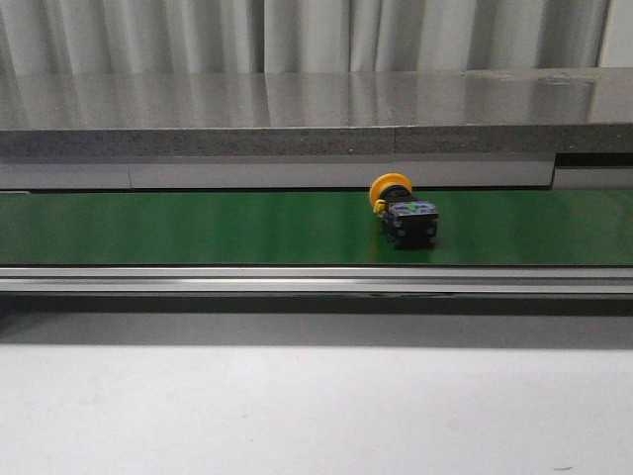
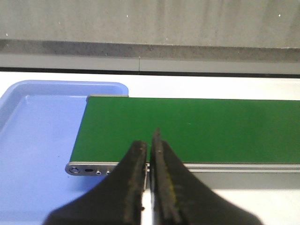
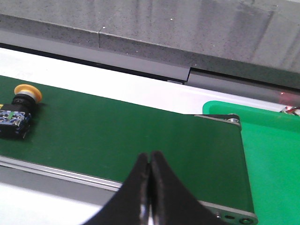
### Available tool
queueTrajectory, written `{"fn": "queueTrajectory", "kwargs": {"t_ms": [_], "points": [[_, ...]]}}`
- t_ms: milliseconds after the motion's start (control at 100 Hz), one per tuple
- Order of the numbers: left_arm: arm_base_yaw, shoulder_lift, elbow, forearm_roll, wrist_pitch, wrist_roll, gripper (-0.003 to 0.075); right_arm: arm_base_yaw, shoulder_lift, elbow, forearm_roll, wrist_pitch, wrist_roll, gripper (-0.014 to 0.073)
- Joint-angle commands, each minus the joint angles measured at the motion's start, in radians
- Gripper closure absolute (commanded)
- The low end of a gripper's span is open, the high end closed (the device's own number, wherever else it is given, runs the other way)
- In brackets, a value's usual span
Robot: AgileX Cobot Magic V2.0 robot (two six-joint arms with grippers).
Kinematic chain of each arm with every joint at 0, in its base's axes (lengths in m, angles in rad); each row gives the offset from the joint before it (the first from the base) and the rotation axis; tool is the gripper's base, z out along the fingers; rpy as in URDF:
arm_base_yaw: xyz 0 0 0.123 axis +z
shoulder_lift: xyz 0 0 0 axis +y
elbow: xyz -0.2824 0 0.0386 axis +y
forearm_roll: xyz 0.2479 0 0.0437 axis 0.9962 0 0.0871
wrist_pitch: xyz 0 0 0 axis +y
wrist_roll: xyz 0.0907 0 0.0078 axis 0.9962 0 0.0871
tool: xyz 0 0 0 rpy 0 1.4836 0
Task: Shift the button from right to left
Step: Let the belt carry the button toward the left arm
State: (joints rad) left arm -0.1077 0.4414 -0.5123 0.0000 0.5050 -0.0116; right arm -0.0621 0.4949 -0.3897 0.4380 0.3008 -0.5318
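- Front view gives me the green belt (image 1: pixel 198 228) as landmark, running across the pale worktop (image 1: pixel 297 396).
- I see a blue tray (image 2: pixel 33 140) at the belt's left end and a green tray (image 3: pixel 272 150) at its right end.
- I find the button (image 1: pixel 403 210) lying on its side on the belt, right of the middle, cap toward the far edge.
- I judge it light, rigid, apt to roll on its rounded cap; I'd grip the black blocky body.
- My left claw (image 2: pixel 150 154) and right claw (image 3: pixel 150 164) are both pressed together, holding nothing, over the belt's near edge.
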Motion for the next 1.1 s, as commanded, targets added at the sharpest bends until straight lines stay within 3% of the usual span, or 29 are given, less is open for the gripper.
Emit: {"fn": "queueTrajectory", "kwargs": {"t_ms": [0,460,580,690,810,1090], "points": [[-0.007,0.094,-0.090,-0.016,-0.035,-0.009,0.0715,0.001,0.001,-0.027,0.017,-0.066,-0.008,0.0658],[-0.007,0.375,-0.175,-0.022,-0.021,-0.009,0.0699,0.001,0.001,-0.027,0.017,-0.066,-0.008,0.0658],[-0.007,0.393,-0.175,-0.024,-0.021,-0.009,0.0559,0.001,0.001,-0.027,0.017,-0.066,-0.008,0.0658],[-0.007,0.393,-0.175,-0.030,-0.023,-0.009,0.0306,0.001,0.001,-0.027,0.017,-0.066,-0.008,0.0658],[-0.007,0.393,-0.175,-0.032,-0.041,-0.009,0.0133,0.001,0.001,-0.027,0.017,-0.066,-0.008,0.0658],[-0.014,0.425,-0.205,-0.132,-0.059,-0.009,0.0117,0.001,0.001,-0.027,0.017,-0.066,-0.008,0.0658]]}}
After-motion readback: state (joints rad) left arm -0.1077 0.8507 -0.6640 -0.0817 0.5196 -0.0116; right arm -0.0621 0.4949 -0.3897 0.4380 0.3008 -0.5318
